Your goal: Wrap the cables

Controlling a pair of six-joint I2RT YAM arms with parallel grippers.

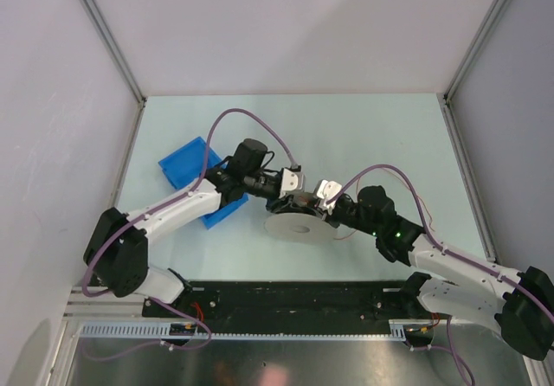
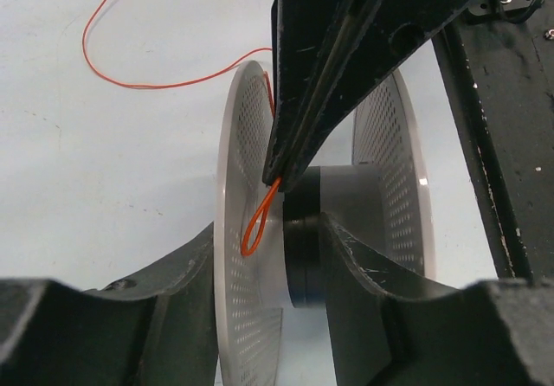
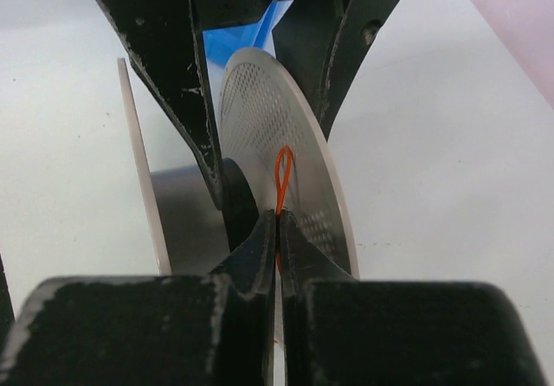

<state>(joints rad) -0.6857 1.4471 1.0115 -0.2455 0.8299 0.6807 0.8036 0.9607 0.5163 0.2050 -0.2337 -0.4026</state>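
Both grippers at spool [image 1: 293, 223]; wire [image 2: 255, 226] barely visible from above
Top view: grippers cover spool's 12 o'clock rim, wire too thin to trace. Left wrist view: wire slack lies on table [image 1: 372, 135] toward 10 o'clock, cut off at top edge; hub [image 2: 355, 196] mostly behind fingers. Left arm reaches in from 8 o'clock, right from 4. Right gripper [image 3: 278, 221] closed, pinching wire, small loop at 12 o'clock. Left gripper [image 1: 299, 196] fingers apart, straddling one flange [image 2: 238, 161]; contact unclear
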